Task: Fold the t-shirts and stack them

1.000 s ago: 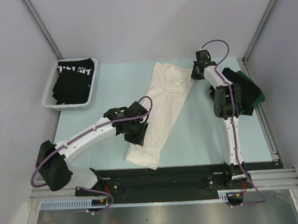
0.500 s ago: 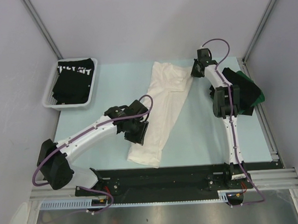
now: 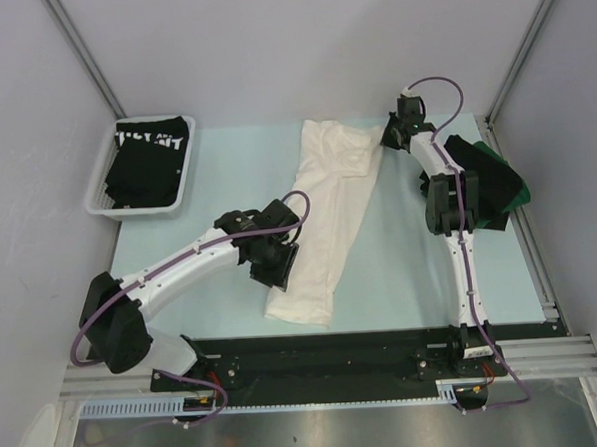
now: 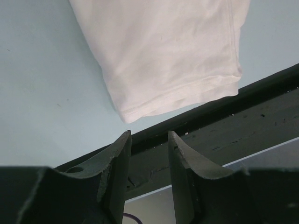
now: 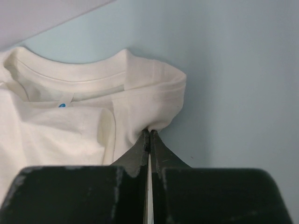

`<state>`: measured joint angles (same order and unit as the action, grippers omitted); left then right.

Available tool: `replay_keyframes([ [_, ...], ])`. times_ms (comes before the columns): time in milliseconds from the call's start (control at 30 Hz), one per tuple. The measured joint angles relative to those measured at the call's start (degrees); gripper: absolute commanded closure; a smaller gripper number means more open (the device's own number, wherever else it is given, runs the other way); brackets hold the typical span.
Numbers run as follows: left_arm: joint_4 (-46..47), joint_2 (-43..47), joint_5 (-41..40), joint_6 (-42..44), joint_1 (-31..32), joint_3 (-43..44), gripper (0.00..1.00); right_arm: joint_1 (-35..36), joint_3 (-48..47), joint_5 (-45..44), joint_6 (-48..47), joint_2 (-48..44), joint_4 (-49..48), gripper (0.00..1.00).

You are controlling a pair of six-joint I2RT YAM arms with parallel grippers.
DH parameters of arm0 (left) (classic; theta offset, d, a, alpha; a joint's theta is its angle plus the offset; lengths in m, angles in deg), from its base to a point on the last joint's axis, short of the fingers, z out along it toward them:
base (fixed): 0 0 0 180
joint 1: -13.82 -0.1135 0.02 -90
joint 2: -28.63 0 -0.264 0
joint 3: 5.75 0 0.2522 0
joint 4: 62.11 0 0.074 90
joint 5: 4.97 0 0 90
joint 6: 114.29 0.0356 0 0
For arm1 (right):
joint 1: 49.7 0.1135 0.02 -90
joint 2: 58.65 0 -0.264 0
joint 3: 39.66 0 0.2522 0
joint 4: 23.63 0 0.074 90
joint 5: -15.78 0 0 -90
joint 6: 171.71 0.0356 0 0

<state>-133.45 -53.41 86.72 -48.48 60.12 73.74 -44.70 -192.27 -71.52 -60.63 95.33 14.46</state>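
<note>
A white t-shirt [image 3: 330, 207], folded into a long strip, lies slanted across the table from the far middle to the near middle. My right gripper [image 3: 389, 137] is shut on the cloth at the shoulder beside the collar; in the right wrist view the t-shirt [image 5: 70, 121] bunches into the gripper [image 5: 149, 133]. My left gripper [image 3: 279, 275] hovers open just left of the hem end. In the left wrist view the gripper [image 4: 149, 135] holds nothing, and the hem of the t-shirt [image 4: 173, 51] lies ahead of it. A black t-shirt with white lettering [image 3: 147, 161] fills the basket.
The white mesh basket [image 3: 102, 201] stands at the far left. A dark green t-shirt [image 3: 504, 168] and a black one [image 3: 493, 211] lie piled at the right edge, behind my right arm. The black frame rail [image 3: 335, 347] runs along the near edge, close under the hem.
My right gripper has shut on the shirt's shoulder and drawn it slightly towards the far side. The hem end has slid away from the rail. My left gripper has stayed open.
</note>
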Motion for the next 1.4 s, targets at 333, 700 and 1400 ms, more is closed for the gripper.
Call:
replay_keyframes([
  [333, -0.3, -0.2, 0.0, 0.3, -0.1, 0.1, 0.58, 0.0, -1.5, 2.4, 4.4, 2.5, -6.7, 1.00],
  [700, -0.7, -0.2, 0.0, 0.3, -0.2, 0.1, 0.58, 0.0, -3.8, 3.2, 8.1, 4.3, -12.2, 1.00],
  [1400, -0.2, -0.2, 0.1, 0.3, -0.5, 0.1, 0.57, -0.2, 6.7, 2.2, 6.6, -1.0, -14.8, 0.00],
])
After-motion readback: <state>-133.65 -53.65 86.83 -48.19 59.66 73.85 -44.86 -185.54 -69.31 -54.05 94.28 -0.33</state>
